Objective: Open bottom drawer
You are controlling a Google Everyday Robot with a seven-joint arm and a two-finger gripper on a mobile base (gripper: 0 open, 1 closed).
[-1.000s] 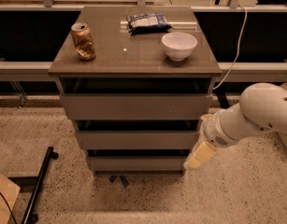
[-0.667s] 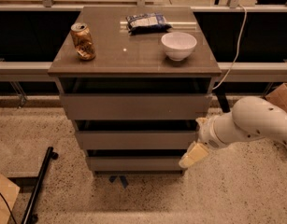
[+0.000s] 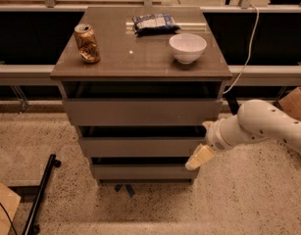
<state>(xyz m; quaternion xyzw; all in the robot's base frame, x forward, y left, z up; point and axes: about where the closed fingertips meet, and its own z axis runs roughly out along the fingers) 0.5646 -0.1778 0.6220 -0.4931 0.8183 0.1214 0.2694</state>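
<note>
Gripper [image 3: 199, 157] is low at the cabinet's right side, its tip at the right end of the bottom drawer [image 3: 140, 172], probably to catch the edge of the handle-less front. Open or closed: open. The drawer is the lowest of three and looks shut.

On the tabletop:
- drink can [image 3: 87, 43] near the left edge
- snack bag [image 3: 154, 23] at the rear edge
- white bowl [image 3: 188, 47] towards the right edge

No print is legible.

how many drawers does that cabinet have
3, stacked: the top drawer under the cabinet top, the middle drawer below it, the bottom drawer nearest the floor. The hand is by the bottom drawer's upper right corner. None seem hidden.
</note>
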